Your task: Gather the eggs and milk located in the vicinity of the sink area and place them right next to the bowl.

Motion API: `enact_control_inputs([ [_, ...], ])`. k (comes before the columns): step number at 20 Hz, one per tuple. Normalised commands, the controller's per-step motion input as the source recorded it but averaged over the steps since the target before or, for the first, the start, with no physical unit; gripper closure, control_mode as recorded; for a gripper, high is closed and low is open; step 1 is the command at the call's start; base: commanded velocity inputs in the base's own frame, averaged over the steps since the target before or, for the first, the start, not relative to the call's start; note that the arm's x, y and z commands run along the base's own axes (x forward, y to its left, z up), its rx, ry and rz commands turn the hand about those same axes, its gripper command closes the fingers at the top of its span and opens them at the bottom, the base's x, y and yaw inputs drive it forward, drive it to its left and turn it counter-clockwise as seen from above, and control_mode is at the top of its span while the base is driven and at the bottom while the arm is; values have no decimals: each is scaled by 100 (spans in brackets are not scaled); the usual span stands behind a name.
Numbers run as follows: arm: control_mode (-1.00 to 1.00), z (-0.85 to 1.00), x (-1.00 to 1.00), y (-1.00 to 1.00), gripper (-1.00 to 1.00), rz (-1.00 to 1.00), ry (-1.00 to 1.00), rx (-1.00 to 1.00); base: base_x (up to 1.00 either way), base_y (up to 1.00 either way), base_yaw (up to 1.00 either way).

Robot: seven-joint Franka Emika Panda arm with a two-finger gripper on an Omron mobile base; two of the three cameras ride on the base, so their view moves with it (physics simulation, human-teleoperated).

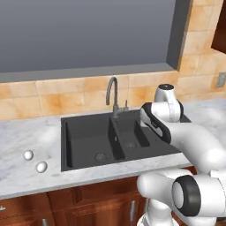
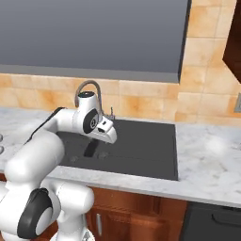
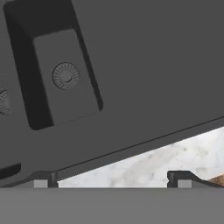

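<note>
Two small white eggs lie close together on the marble counter, left of the sink. The sink is a dark two-basin unit with a curved grey faucet behind it. My arm reaches over the sink's right half, far from the eggs. In the hand view my gripper is open, its tips wide apart with nothing between them. It looks down on the sink's dark surface, a small basin with a round drain and a strip of counter. The milk and the bowl are out of view.
Marble counter runs on both sides of the sink, with its front edge above wooden cabinet fronts. A tiled wall and a large window stand behind. A wall outlet is at the far right.
</note>
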Motion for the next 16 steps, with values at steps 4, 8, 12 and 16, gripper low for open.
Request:
enact_control_inputs([
  [4,100,0,0,0,-100,0,0,0,0,88,-4],
  [8,100,0,0,0,-100,0,0,0,0,93,-2],
  [12,100,0,0,0,-100,0,0,0,0,98,-2],
  [16,100,0,0,0,-100,0,0,0,0,93,-3],
])
